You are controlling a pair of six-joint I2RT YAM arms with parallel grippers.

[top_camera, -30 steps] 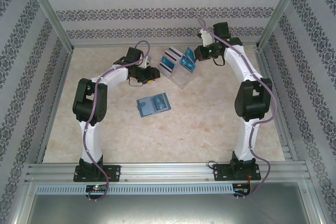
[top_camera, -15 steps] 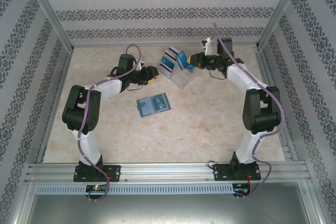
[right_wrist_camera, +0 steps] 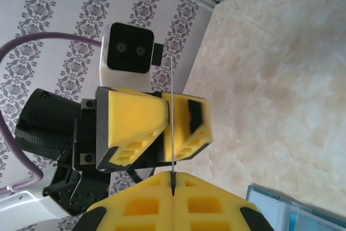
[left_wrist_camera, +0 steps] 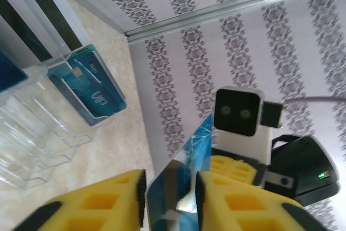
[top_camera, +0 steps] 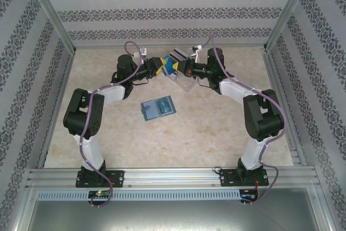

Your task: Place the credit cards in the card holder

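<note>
Far centre of the surface [top_camera: 216, 133]: a clear tiered stand [left_wrist_camera: 32, 155] sits just below and beside the meeting arms. Other credit cards stand upright in its slots, a teal one [left_wrist_camera: 89, 87] at the end.

Card holder [top_camera: 158, 107] lies open and flat nearer the bases, well apart from the stand.

Held card [left_wrist_camera: 175, 185] is up in the air between the two arms, above the stand's near-left side. It lies roughly flat, and its long axis runs from one arm straight toward the other.

Right fingers [right_wrist_camera: 216, 206] are clenched on one end of the card, which is edge-on in the right wrist view.

Left fingers [left_wrist_camera: 102, 204] straddle the opposite end, one at each face. The pads do not press it yet.

Patterned walls close behind.
</note>
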